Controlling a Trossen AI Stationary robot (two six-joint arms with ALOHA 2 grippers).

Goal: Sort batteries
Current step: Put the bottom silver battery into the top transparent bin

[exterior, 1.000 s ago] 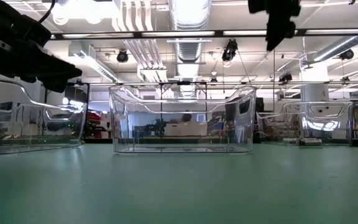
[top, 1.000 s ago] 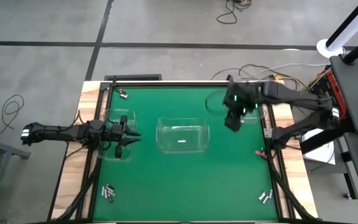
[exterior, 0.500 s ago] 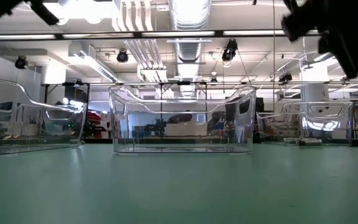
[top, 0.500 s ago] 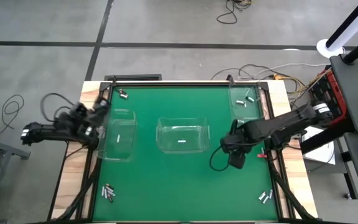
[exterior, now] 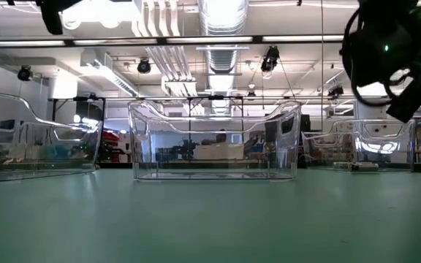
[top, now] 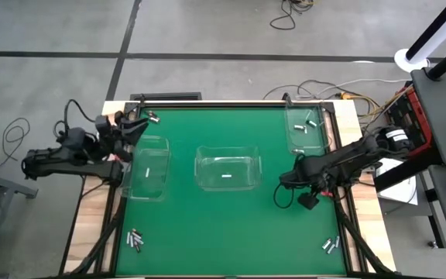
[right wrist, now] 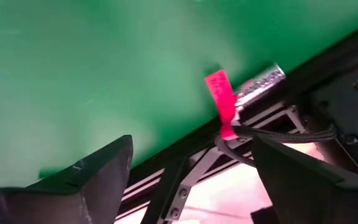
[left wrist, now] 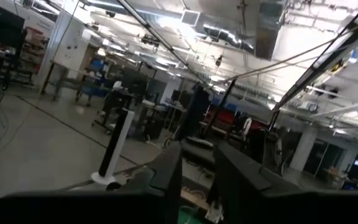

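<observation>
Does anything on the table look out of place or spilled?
Nothing looks spilled. A red tag is beside one battery at the mat's right edge. Three bins stand upright; loose batteries wait in the corners.

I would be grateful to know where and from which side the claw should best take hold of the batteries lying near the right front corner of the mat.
Take one of the loose batteries across its middle, coming straight down from above: each lies flat on the green mat near the frame, so the ends are poor holds. The right claw, open, hangs nearest.
</observation>
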